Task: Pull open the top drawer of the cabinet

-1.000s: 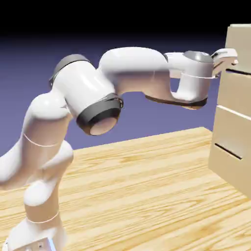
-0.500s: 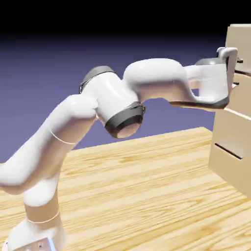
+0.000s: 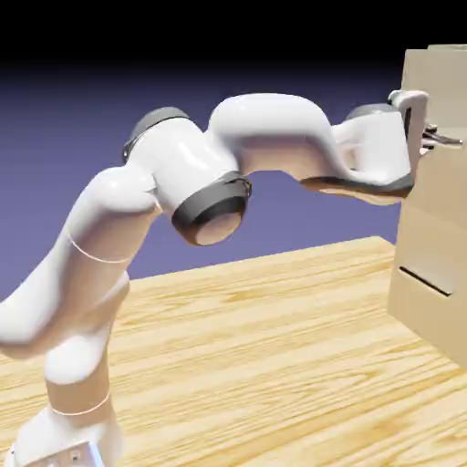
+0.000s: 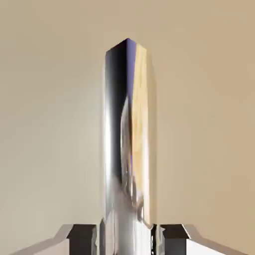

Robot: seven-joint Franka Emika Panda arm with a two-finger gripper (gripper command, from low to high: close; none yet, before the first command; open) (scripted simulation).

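We see the cabinet (image 3: 436, 237) cut off by the exterior view's right edge, its right side out of sight. The bar handle (image 4: 127, 149) runs off the hand view's bottom edge, hiding part of the drawer front (image 4: 50, 124). The arm's base (image 3: 64, 451) is clipped at the bottom.

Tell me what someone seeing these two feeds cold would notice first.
Probably the big white arm arching from the exterior view's lower left to the pale beige cabinet at the right edge, its hand up at the top drawer. In the hand view, a shiny metal bar handle fills the middle against the plain beige drawer front, with the two grey fingertips shut on it at the bottom edge.
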